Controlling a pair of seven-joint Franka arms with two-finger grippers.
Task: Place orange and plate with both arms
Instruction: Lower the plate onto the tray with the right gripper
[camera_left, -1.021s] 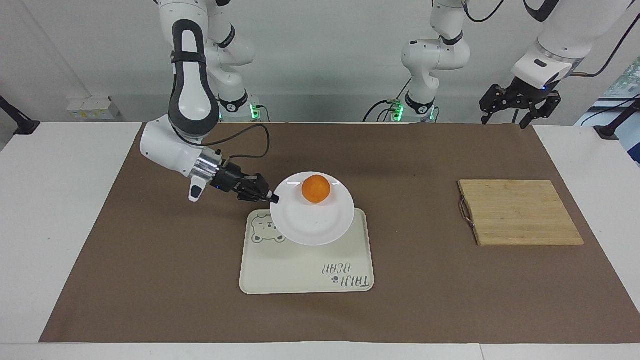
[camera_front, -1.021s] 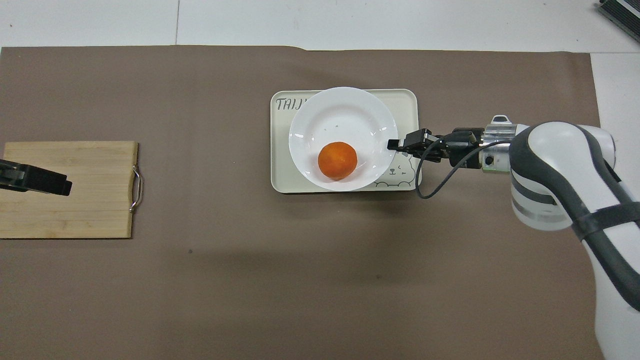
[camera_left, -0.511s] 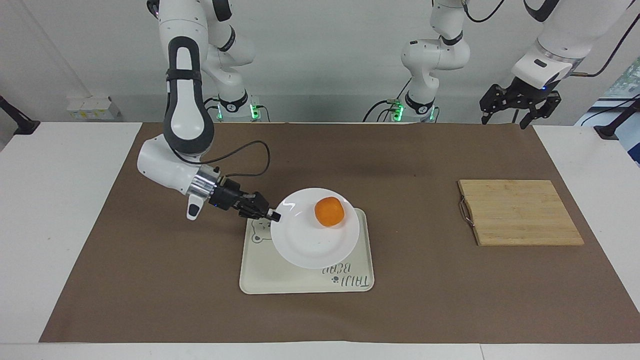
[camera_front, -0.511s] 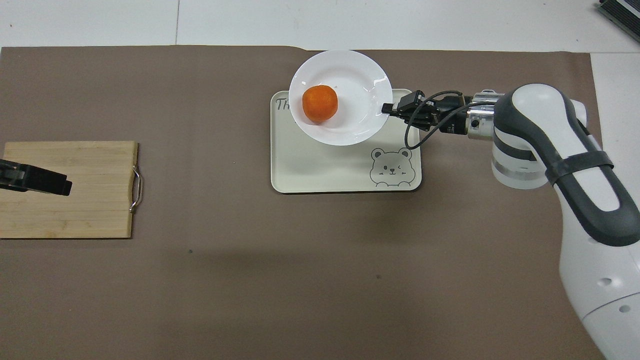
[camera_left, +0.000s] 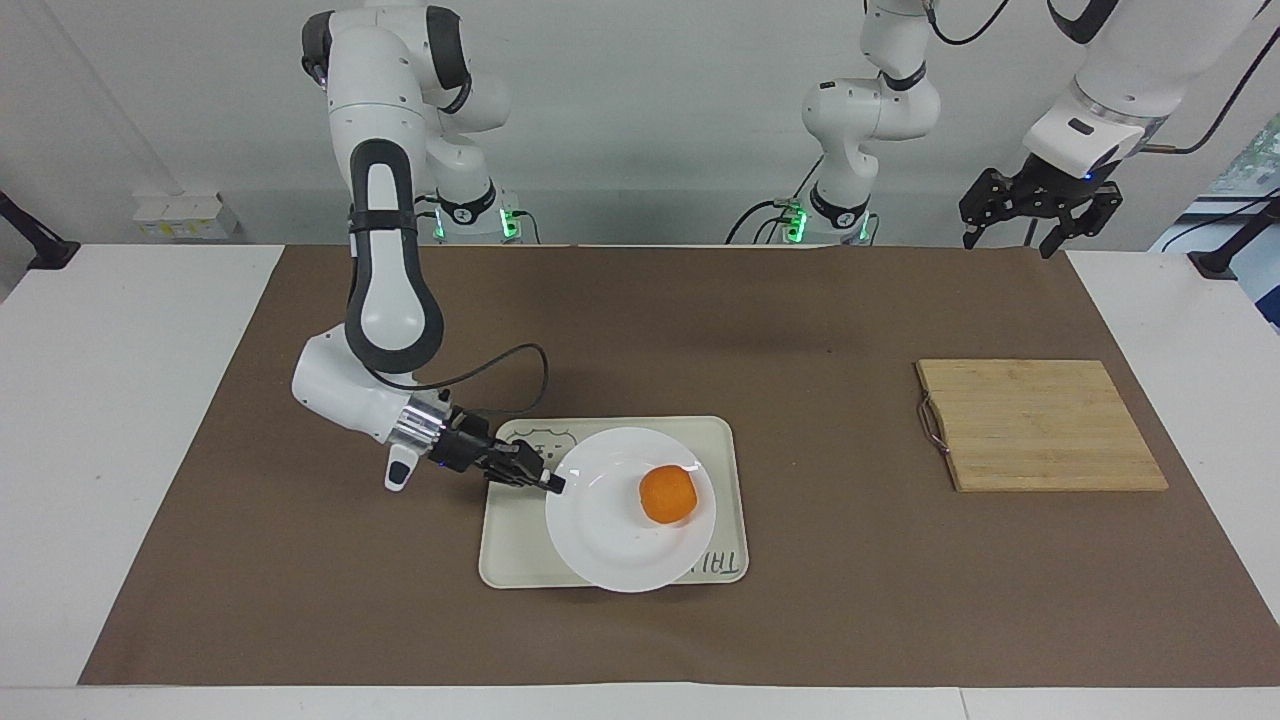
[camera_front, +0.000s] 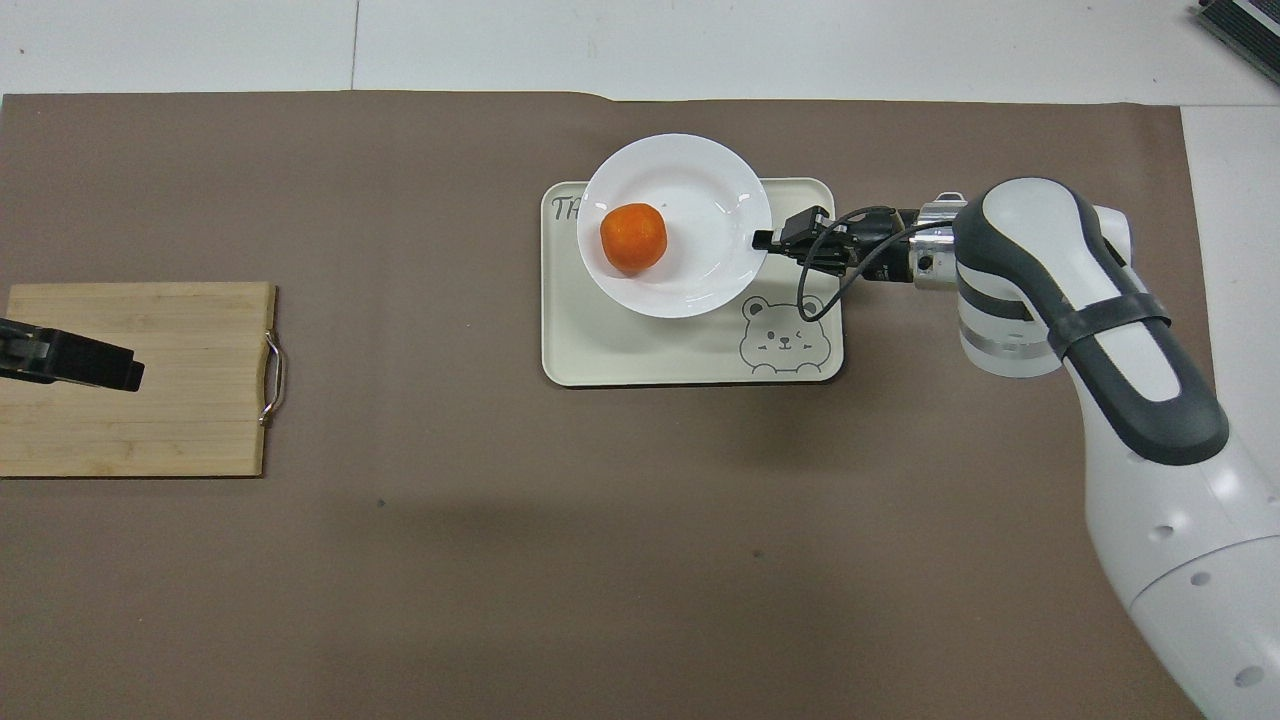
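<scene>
**Plate and orange over the bear tray**

The right gripper (camera_left: 548, 483) is pinching the rim of the plate (camera_left: 610, 540), on the side toward the right arm's end of the table. The orange (camera_left: 668, 495) sits inside the plate, away from the pinched edge. The plate is over the tray (camera_left: 510, 550), and part of it sticks out past the tray's edge farthest from the robots. I cannot tell if the plate is touching the tray yet.

To do this well, I think the arm should keep the plate flat and go slowly, so the orange does not roll. It looks best to set the whole plate inside the tray before letting go.

The left gripper (camera_left: 1037, 213) waits with its fingers spread, up over the table corner near the wooden board (camera_left: 1040, 425).
</scene>
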